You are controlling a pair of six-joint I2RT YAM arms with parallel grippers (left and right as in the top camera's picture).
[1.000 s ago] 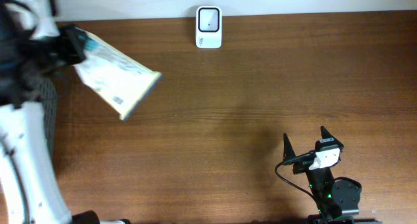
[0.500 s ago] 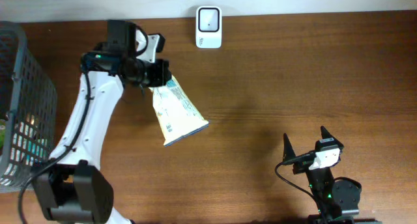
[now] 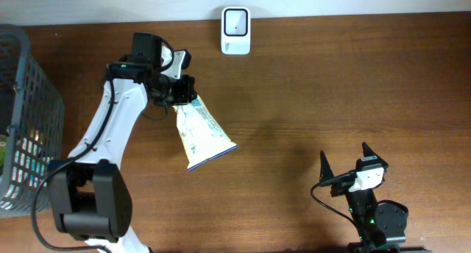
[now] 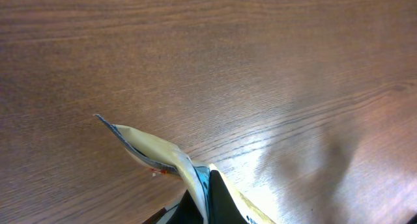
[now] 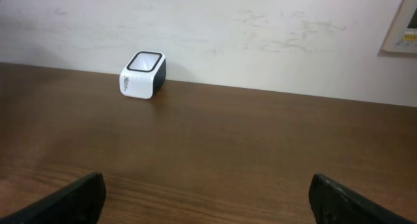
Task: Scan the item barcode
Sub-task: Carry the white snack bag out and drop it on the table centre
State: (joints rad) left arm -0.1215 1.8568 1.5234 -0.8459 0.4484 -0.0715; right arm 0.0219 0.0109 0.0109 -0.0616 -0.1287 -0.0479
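The left gripper (image 3: 182, 97) is pinched tight on the top seam of a white-and-teal packet (image 3: 203, 135), which slants away from it toward the middle of the table (image 3: 331, 84). In the left wrist view only the packet's crimped edge (image 4: 153, 155) shows above the wood, and whether its lower end touches the table cannot be told. The packet sits between the wire basket (image 3: 22, 98) at the far left and the barcode scanner (image 3: 235, 31) at the back edge by the wall (image 5: 260, 28). It is near the scanner but not over it.

The right gripper (image 3: 344, 154) stands at the near edge with its jaws spread wide and nothing between them. It is well apart from the packet, and its camera looks across bare wood at the scanner (image 5: 142, 74).

As a judgement, the task is about halfway. The item is out of the basket and in hand, but no scan looks possible from here. What remains is to carry the packet to the scanner and turn its barcode toward the scanner window. Which face carries the barcode cannot be read from these views.
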